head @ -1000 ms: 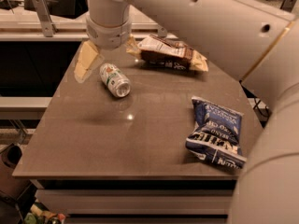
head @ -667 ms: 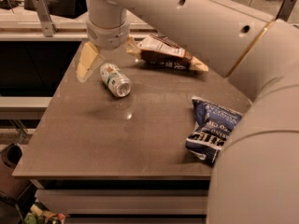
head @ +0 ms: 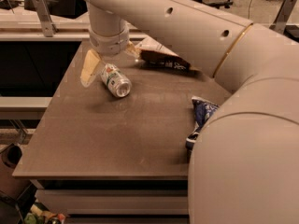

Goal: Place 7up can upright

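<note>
Metal glints on the near end of the 7up can (head: 116, 80), which lies on its side toward the far left part of the table (head: 93, 143), its silver end turned toward me and its pale green-and-white label facing up. It rests on the tabletop and casts a soft shadow beside it.

The gripper (head: 110, 59) hangs just above and behind the can at the end of a thick cream arm (head: 187, 27) that reaches in from the right. One pale finger (head: 89, 68) slants down just beside the can's far end, close enough that it may be touching, though I can't be sure from here. The other finger sits well off to the other side, partly hidden under the wrist. The pincer is spread wide and grips nothing.

Past the gripper, near the table's back edge, a brown snack bag (head: 163, 57) lies flat. A blue snack bag (head: 202, 113) sits at the right edge, half covered by the robot's bulky body.
</note>
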`<state>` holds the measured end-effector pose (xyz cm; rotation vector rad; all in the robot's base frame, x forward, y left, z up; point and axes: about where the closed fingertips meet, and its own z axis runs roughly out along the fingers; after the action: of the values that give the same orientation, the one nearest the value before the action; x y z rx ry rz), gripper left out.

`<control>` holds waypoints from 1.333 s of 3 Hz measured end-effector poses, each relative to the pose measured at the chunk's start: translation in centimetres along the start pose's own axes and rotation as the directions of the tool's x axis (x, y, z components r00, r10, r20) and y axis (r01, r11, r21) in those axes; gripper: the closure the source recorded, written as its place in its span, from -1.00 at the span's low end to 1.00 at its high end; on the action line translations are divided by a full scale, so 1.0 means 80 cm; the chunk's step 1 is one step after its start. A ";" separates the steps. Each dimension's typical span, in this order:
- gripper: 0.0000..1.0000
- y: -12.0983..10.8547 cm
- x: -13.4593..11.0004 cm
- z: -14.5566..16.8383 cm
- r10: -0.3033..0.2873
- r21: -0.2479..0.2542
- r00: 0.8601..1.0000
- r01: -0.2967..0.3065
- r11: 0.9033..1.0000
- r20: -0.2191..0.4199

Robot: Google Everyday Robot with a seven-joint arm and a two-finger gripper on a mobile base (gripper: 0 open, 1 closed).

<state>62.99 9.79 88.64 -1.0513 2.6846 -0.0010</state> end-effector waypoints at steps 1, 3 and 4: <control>-1.00 -0.010 0.005 0.015 0.036 -0.006 0.999 -0.036 0.999 -0.036; -1.00 -0.014 -0.007 0.018 0.114 -0.027 0.992 -0.115 0.993 -0.056; -1.00 0.003 -0.010 0.027 0.095 -0.054 0.994 -0.098 0.994 -0.057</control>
<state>63.92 10.73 86.74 -0.9497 2.7972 0.0654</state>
